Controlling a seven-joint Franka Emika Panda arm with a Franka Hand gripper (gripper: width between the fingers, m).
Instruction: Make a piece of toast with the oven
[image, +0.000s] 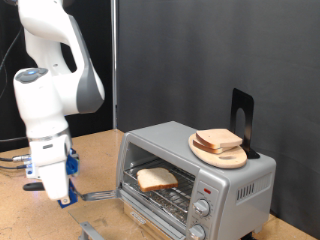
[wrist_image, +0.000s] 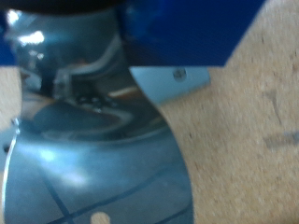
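Oven is the landmark, door open. Piece of toast lies on the wire rack inside the oven. Wooden plate with stacked bread slices sits on the oven's top; black stand just behind it. Two knobs on the oven's front panel. Gripper hangs low over the table, well off the oven's open side, fingers closed on a metal spatula.
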